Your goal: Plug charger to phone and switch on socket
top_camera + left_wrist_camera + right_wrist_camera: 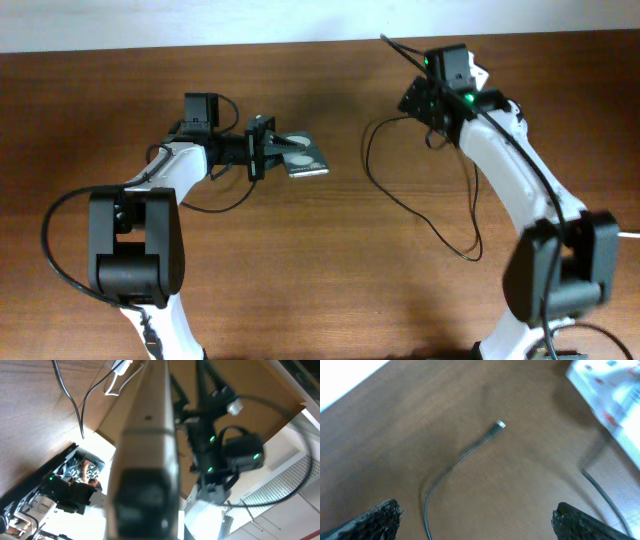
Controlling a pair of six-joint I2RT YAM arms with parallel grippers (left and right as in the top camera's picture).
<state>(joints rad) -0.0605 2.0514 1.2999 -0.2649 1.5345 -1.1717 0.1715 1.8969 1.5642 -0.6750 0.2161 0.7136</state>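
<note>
My left gripper (268, 148) is shut on the phone (305, 158), a flat black slab with two white spots, and holds it tilted well above the table. In the left wrist view the phone (145, 455) is a blurred edge-on bar filling the middle. My right gripper (475, 510) is open and empty above the charger's thin black cable (445, 472), whose small connector tip (499, 424) lies on the wood. The white socket (610, 390) with red marks is at the top right. In the overhead view the cable (420, 215) loops below my right gripper (425, 100), and the arm hides most of the socket.
The table is brown wood (330, 270). Its far edge meets a white wall (200, 20). The right arm (220, 455) shows beyond the phone in the left wrist view. The white adapter plug cannot be made out.
</note>
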